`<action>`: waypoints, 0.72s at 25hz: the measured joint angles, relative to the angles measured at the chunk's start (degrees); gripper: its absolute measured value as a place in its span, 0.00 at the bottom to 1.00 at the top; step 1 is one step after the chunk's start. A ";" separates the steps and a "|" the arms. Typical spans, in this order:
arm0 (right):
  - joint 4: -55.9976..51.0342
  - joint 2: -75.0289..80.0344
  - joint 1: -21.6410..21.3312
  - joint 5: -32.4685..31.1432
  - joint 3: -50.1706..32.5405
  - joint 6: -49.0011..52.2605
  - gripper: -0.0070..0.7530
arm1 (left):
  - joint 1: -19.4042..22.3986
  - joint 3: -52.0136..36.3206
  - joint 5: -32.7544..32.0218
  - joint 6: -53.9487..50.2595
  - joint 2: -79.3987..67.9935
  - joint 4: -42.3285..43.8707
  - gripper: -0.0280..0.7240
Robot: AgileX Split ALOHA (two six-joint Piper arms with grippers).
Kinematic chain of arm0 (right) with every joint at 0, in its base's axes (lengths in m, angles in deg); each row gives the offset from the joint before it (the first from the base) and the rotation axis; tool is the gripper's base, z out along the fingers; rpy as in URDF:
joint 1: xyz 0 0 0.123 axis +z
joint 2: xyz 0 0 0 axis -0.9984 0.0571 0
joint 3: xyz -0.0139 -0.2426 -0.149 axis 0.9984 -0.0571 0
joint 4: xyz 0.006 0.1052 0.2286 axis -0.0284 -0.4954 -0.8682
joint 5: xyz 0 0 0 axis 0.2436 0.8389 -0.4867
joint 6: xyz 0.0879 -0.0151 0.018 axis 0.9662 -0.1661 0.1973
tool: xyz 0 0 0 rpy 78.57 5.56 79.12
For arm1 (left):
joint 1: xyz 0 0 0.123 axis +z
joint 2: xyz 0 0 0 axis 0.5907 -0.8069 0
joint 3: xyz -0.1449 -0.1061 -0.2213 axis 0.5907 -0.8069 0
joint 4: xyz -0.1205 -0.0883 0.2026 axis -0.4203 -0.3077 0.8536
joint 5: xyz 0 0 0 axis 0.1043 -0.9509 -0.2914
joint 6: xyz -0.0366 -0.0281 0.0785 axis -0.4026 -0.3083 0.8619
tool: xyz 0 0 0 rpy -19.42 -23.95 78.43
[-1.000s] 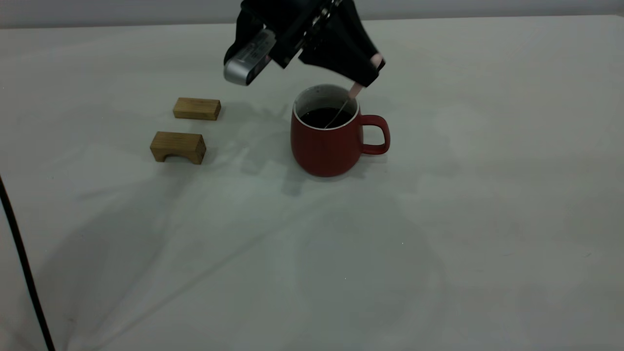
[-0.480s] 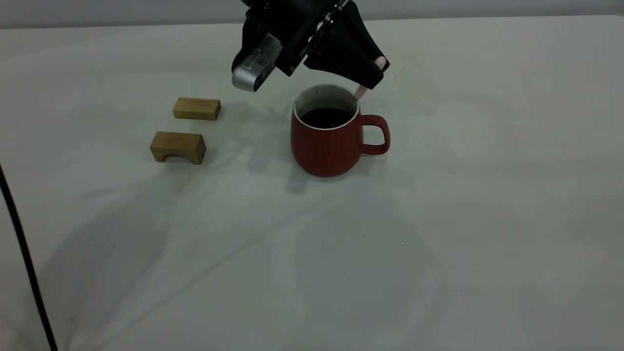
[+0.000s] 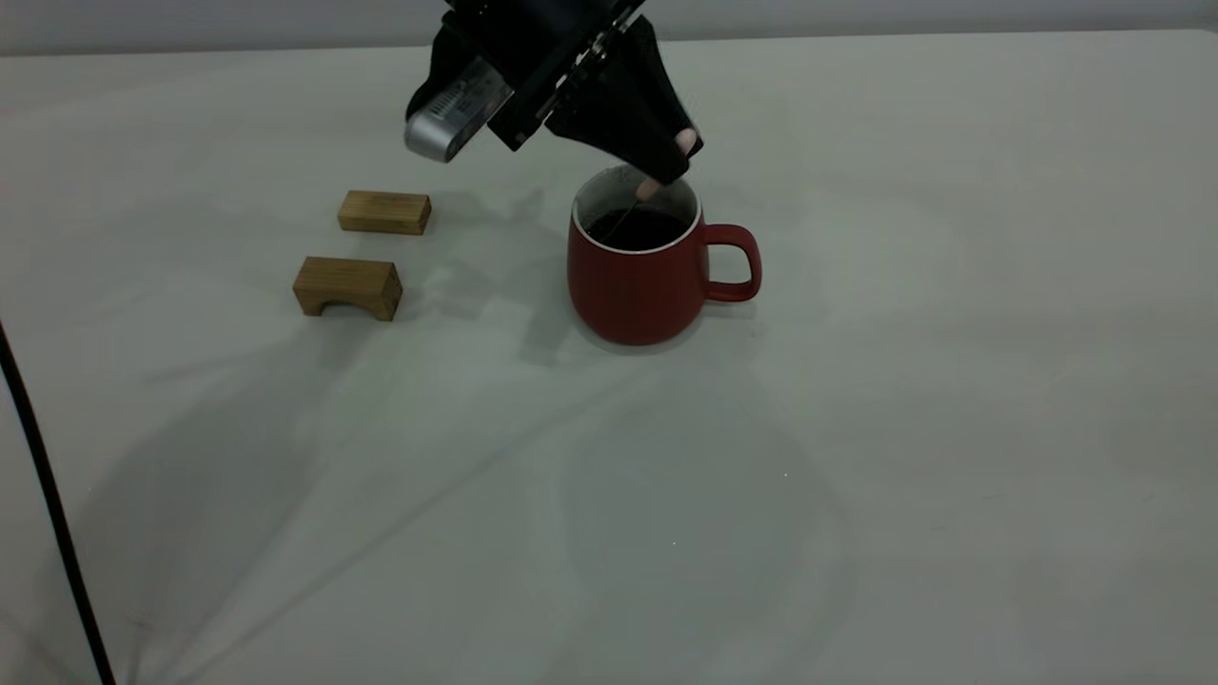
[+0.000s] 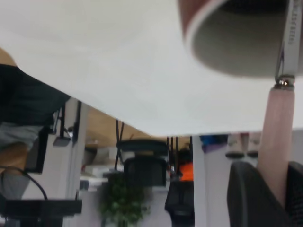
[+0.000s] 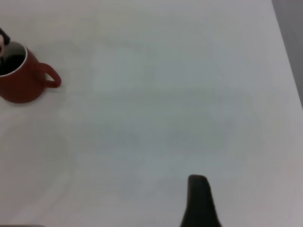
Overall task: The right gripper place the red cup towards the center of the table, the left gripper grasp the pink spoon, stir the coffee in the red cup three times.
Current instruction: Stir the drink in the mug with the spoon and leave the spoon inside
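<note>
The red cup (image 3: 636,285) stands mid-table with its handle pointing right, and dark coffee (image 3: 643,229) fills it. Above its rim hangs my left gripper (image 3: 669,160), shut on the pink spoon (image 3: 651,187). The spoon's metal neck slants down to the left into the coffee, and its bowl is hidden under the surface. In the left wrist view the pink spoon's handle (image 4: 277,135) runs from between the black fingers (image 4: 253,198) up to the cup's white rim (image 4: 222,59). The right wrist view shows the red cup (image 5: 21,82) far off and my right gripper (image 5: 199,194) high over bare table (image 5: 170,104).
Two tan wooden blocks lie left of the cup, a flat one (image 3: 384,211) and an arched one (image 3: 347,286). A black cable (image 3: 48,514) crosses the left edge. Open table (image 3: 856,428) stretches in front of and to the right of the cup.
My left gripper has swung left across the cup. It has carried the spoon from the handle side of the rim toward the cup's middle.
</note>
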 joint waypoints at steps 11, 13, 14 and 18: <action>0.00 0.00 0.00 0.00 0.00 0.00 0.79 | 0.39 2.04 -1.41 -0.99 -0.51 3.42 0.27; 0.00 0.00 0.00 0.00 0.00 0.00 0.79 | 0.51 3.05 -1.41 0.21 -0.46 3.43 0.27; 0.00 0.00 0.00 0.00 0.00 0.00 0.79 | 0.51 3.32 -1.41 0.59 -0.46 2.85 0.27; 0.00 0.00 0.00 0.00 0.00 0.00 0.79 | -0.38 3.48 -1.41 0.95 -0.51 0.35 0.27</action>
